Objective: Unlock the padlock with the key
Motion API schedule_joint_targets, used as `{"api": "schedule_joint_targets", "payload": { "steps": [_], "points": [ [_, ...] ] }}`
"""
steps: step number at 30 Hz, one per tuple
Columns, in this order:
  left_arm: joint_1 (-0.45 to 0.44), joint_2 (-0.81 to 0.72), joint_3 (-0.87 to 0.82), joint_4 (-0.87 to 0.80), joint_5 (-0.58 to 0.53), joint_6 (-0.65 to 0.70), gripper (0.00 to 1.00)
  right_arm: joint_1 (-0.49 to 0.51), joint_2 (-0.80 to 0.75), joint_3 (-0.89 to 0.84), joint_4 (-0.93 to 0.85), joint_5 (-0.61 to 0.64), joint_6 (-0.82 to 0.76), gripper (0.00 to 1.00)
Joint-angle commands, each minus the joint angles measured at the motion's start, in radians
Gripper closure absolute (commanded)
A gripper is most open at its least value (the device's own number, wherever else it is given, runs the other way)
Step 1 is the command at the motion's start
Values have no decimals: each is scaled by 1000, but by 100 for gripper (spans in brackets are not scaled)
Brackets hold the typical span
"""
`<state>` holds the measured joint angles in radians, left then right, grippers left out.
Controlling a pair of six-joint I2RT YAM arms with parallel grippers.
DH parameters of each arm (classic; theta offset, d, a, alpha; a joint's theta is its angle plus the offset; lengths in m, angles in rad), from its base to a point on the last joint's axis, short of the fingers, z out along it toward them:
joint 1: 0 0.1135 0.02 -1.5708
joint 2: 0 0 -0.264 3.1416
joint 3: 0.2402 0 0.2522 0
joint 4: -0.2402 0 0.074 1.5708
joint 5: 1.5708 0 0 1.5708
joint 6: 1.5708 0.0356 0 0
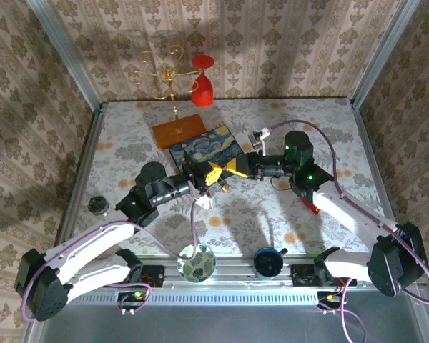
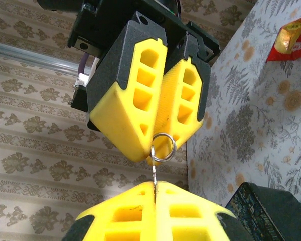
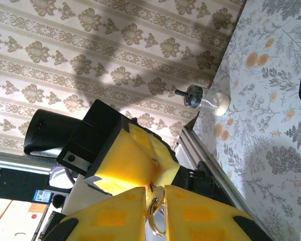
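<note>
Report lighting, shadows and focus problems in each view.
Top external: sharp, evenly lit; arms cast soft shadows on the table. Left wrist: left gripper at the bottom is soft, key ring crisp. Right wrist: right gripper blurred up close; shadow bands cross the wallpaper.

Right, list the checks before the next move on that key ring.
1. Left gripper shut on the thin metal blade, likely the key: ok.
2. Key ring between the right gripper's fingertips: ok.
3. Blade meets the ring, running straight between the two grippers: ok.
4. Padlock located: cannot tell.
5. Blade seated in a keyhole: no.
</note>
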<state>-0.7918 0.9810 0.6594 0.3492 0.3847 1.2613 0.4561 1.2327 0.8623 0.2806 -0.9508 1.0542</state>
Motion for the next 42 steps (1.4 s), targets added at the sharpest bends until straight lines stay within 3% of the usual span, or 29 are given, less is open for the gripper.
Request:
{"api": "schedule_joint_targets", "payload": {
  "steps": [1, 4, 8, 13, 16, 20, 21, 25, 27, 30, 34, 38, 42],
  "points": [
    [-12, 18, 22, -41, -29, 46, 100, 10, 13, 52, 11, -55, 12, 82],
    [-14, 21, 23, -42, -36, 53, 100, 10, 24, 59, 6, -61, 14, 86],
    [-13, 25, 23, -38, -40, 57, 100, 10, 36, 65, -2, -65, 11, 100],
    [-12, 17, 21, -53, -40, 49, 98, 3, 37, 76, -42, -54, -17, 100],
    [-9, -7, 10, -57, -25, 10, 44, -10, 27, 79, -77, -33, -50, 100],
    [9, -77, -2, -69, 38, -178, 7, -25, -6, 79, -197, 50, -161, 100],
    [16, -98, -5, -58, 46, -266, 4, -25, -21, 76, -234, 89, -205, 100],
    [89, -144, -10, 42, 79, -722, 15, -25, -85, 27, -275, 237, -320, 100],
    [136, -144, -21, 113, 92, -957, 16, -25, -124, -28, -213, 300, -342, 100],
    [184, -126, -23, 145, 66, -1191, 14, -24, -175, -100, -140, 388, -351, 100],
    [211, -79, 34, 24, -28, -1381, 13, -2, -220, -139, -186, 502, -403, 100],
    [209, -9, 64, -86, -215, -1614, 6, 44, -257, -183, -229, 661, -426, 100],
    [157, 53, 24, -145, -356, -1769, 5, 75, -281, -263, -178, 797, -365, 100]
  ]
}}
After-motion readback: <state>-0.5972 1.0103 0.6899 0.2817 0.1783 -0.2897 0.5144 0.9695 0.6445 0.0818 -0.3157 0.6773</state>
